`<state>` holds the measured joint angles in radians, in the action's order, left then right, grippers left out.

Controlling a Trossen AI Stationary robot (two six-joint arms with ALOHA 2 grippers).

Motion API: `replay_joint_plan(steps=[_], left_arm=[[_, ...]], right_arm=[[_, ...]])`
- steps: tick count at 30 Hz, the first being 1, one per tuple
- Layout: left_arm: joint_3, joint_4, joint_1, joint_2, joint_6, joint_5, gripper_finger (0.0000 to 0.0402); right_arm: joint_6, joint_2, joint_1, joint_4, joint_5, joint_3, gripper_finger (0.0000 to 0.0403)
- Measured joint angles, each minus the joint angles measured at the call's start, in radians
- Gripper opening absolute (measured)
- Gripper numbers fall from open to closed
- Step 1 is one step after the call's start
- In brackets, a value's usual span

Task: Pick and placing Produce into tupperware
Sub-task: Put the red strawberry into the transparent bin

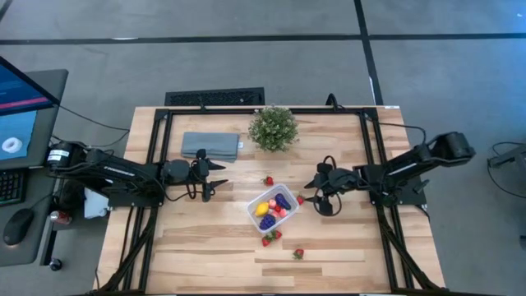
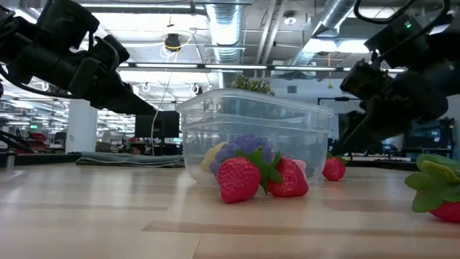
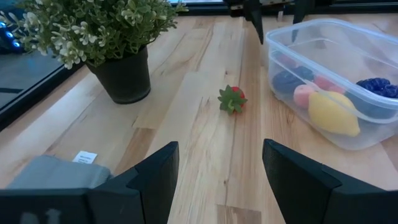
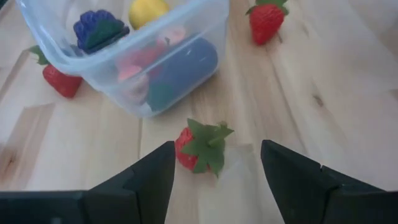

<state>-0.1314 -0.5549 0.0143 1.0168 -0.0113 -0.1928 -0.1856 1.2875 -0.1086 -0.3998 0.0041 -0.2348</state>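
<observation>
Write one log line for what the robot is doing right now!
right gripper: fingers open over strawberry beside tupperware | left gripper: fingers open, empty, waiting near cloth | more strawberries loose on table

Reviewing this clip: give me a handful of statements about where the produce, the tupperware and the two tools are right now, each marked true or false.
1. The yellow piece lies inside the tupperware. True.
2. Every strawberry is already in the tupperware. False: several lie on the table, such as the strawberry by the plant.
3. The right tool is shut on a strawberry. False: its fingers are open, with a strawberry lying on the wood in front of them.
4. The potted plant stands beside the folded cloth. True.
5. The left tool is open and holds nothing. True.
</observation>
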Motion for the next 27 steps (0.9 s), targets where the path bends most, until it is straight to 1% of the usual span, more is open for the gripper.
replay_joint_plan(steps=[8, 21, 27], left_arm=[[0.0, 0.0, 0.0, 0.0, 0.0, -0.001, 0.0224], [0.0, 0.0, 0.0, 0.0, -0.008, -0.001, 0.0224], [0.0, 0.0, 0.0, 0.0, -0.008, -0.001, 0.0224]], right_arm=[[0.0, 0.124, 0.006, -0.12, -0.011, 0.0, 0.0262], [-0.018, 0.289, 0.053, -0.305, -0.152, -0.002, 0.0262], [-0.017, 0.352, 0.053, -0.351, -0.163, -0.026, 0.0262]])
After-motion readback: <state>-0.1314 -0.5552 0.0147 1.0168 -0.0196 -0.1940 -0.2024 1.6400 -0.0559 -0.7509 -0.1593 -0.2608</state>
